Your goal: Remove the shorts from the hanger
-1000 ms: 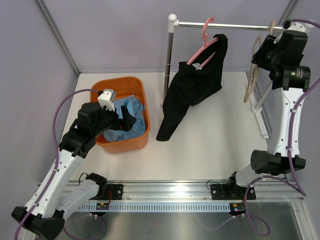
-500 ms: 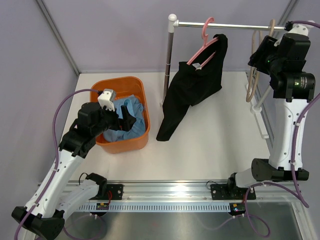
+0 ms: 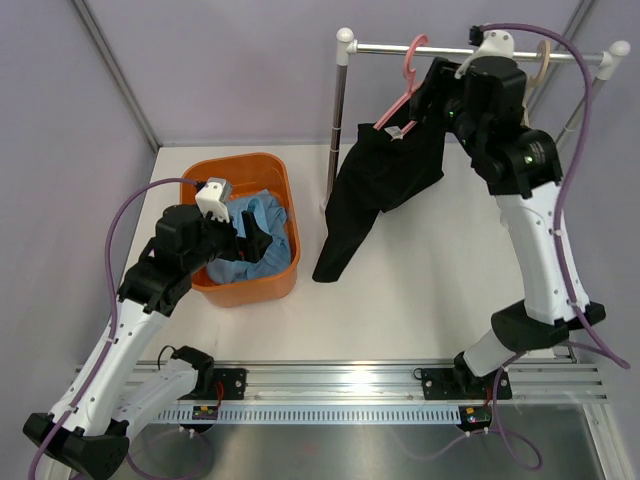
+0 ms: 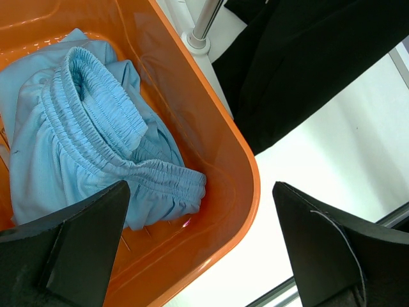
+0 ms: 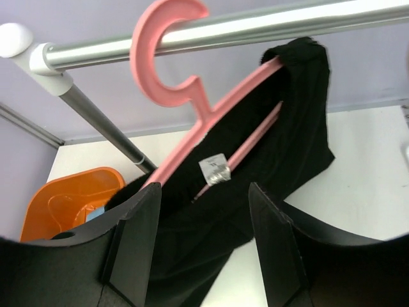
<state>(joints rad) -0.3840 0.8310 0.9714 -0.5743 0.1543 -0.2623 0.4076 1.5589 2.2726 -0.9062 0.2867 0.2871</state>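
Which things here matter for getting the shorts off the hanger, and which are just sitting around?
Job:
- black fabric shorts
- pink plastic hanger they hang on
- silver metal rail holding the hanger
- right gripper, open, facing the hanger

Lying about:
- orange plastic tub
- light blue elastic-waist shorts inside it
- left gripper, open above the tub

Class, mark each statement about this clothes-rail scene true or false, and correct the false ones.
1. The orange plastic tub holds light blue elastic-waisted shorts. True.
2. The black fabric shorts hang on the pink plastic hanger. True.
3. That hanger lies in the tub. False: it hooks over the metal rail.
4. The right gripper is shut on the hanger. False: it is open, holding nothing.
5. The left gripper is open above the tub. True.
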